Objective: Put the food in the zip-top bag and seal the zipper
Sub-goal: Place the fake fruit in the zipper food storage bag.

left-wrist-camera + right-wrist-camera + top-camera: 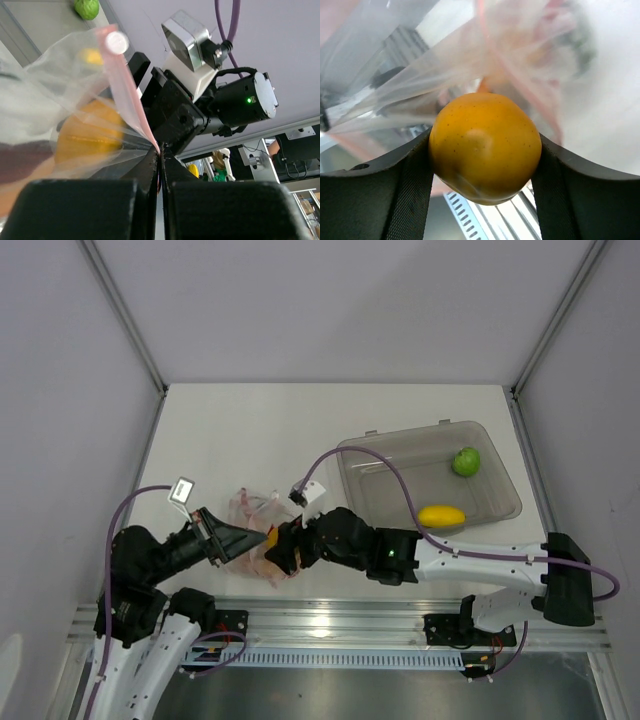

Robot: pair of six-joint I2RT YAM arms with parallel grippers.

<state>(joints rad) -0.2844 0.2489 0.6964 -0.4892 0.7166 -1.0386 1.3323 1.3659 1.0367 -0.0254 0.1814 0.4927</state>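
Orange fruit (485, 147), round and speckled, sits pinched between the two fingers of the right gripper (288, 545), right at the mouth of the zip-top bag (250, 508), which lies close to the near edge of the worktop (300, 420), left of its middle. The left gripper (160, 161) is pressed together on the bag's mouth edge, gripping the pinkish-red zipper (127, 95) and holding the pouch up. Some blurred coloured shapes show through the plastic, though I cannot tell which pieces they are. Over by the right edge, the grey bin (495, 490) holds a green round fruit (465, 461) and a yellow fruit (441, 516). I'd say loading is in hand, with sealing some way off. Next, the right arm must push the fruit past the strip and let go without dragging the film from the left pinch.
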